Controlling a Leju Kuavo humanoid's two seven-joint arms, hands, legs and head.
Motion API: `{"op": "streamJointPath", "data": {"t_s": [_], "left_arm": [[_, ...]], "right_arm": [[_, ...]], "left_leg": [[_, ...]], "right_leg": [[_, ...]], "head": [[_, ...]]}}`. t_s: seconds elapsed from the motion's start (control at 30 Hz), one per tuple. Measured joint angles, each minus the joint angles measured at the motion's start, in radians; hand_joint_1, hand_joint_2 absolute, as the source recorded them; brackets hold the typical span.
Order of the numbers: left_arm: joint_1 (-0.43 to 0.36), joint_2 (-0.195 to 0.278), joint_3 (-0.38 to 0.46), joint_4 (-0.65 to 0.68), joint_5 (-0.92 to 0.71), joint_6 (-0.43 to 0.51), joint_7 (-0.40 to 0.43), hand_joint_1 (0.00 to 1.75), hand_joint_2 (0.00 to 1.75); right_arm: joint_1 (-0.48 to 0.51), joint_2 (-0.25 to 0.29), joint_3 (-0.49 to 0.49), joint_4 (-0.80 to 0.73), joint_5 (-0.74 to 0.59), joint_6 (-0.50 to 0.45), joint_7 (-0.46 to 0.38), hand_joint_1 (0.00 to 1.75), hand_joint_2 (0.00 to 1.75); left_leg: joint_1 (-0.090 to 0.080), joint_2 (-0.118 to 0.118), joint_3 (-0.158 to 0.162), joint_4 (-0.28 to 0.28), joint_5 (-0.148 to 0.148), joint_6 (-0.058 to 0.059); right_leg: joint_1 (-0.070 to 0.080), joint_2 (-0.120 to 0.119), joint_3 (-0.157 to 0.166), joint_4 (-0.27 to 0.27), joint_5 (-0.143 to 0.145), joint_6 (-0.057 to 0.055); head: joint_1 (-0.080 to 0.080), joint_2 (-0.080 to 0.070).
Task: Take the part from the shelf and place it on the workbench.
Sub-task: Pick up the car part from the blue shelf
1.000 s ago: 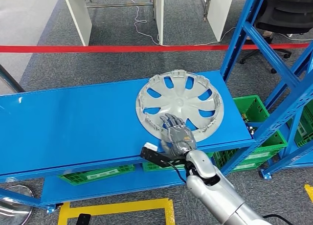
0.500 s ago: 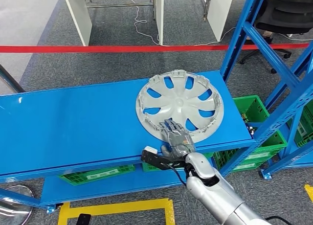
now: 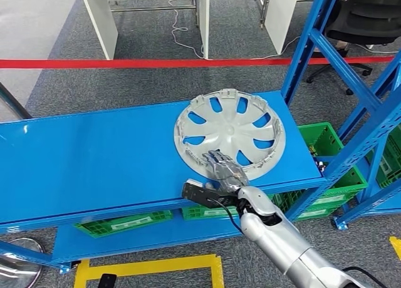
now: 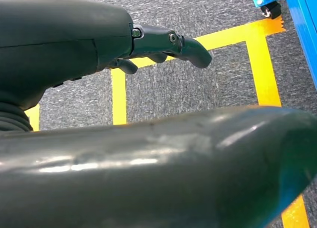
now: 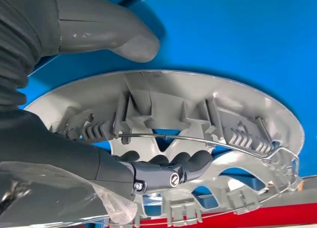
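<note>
Since a second ago the right hand (image 3: 226, 174) has shifted slightly left on the hubcap (image 3: 230, 133), at its seven-o'clock rim. The hubcap lies flat on the blue shelf (image 3: 94, 156) (right end). Left wrist: the left hand (image 4: 112, 44) is seen over carpet, fingers loosely extended, holding nothing. Right wrist: fingers (image 5: 168, 166) are hooked inside the rim, thumb (image 5: 112, 29) outside.

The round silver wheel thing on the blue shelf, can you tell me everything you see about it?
It is a hubcap, silver-grey and plastic-looking, lying flat with its inner side up on the blue shelf, near the shelf's right end. It has spokes with openings showing blue through them, clips around the rim, and a thin wire ring inside. The right hand reaches over its near edge, fingers inside the rim and thumb outside.
</note>
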Motion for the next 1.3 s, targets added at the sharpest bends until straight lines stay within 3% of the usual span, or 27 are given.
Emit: {"op": "streamJointPath", "data": {"t_s": [0.27, 0.67, 0.7, 0.8, 0.83, 1.3], "left_arm": [[0.003, 0.000, 0.015, 0.005, 0.000, 0.000, -0.001, 0.00, 0.00], [0.004, 0.001, 0.023, 0.005, -0.009, 0.000, -0.001, 0.00, 0.00], [0.004, 0.001, 0.023, 0.005, -0.010, 0.000, -0.001, 0.00, 0.00], [0.004, 0.001, 0.023, 0.005, -0.012, 0.001, -0.001, 0.00, 0.00], [0.004, 0.001, 0.023, 0.005, -0.013, 0.001, -0.001, 0.00, 0.00], [0.005, 0.001, 0.029, 0.005, -0.015, 0.002, -0.001, 0.00, 0.00]], "right_arm": [[-0.013, -0.010, -0.007, 0.018, 0.006, -0.023, 0.035, 0.00, 1.75], [-0.062, -0.048, -0.003, 0.047, -0.029, 0.095, 0.052, 0.01, 1.75], [-0.064, -0.051, -0.002, 0.050, -0.031, 0.096, 0.051, 0.12, 1.75], [-0.072, -0.057, 0.002, 0.057, -0.040, 0.105, 0.046, 1.39, 1.75], [-0.074, -0.059, 0.003, 0.059, -0.044, 0.109, 0.043, 1.71, 1.75], [-0.101, -0.078, 0.024, 0.086, -0.076, 0.130, 0.015, 1.75, 1.75]], "left_leg": [[0.000, 0.000, 0.000, 0.001, 0.001, 0.001], [0.000, 0.000, 0.000, 0.003, 0.001, 0.001], [0.000, 0.000, 0.000, 0.003, 0.001, 0.001], [0.000, 0.000, 0.001, 0.003, 0.002, 0.002], [0.000, 0.000, 0.001, 0.003, 0.002, 0.002], [0.000, 0.000, 0.002, 0.004, 0.003, 0.004]], "right_leg": [[0.000, 0.000, 0.001, 0.000, 0.001, 0.001], [0.000, 0.000, 0.002, 0.000, 0.002, 0.002], [0.000, 0.000, 0.002, 0.000, 0.003, 0.002], [0.000, 0.000, 0.002, -0.001, 0.003, 0.003], [0.000, 0.000, 0.002, -0.001, 0.004, 0.003], [0.000, 0.000, 0.004, -0.001, 0.005, 0.004]], "head": [[0.000, 0.000], [0.000, 0.000], [0.000, 0.000], [0.000, 0.000], [0.000, 0.000], [0.000, 0.000]]}}
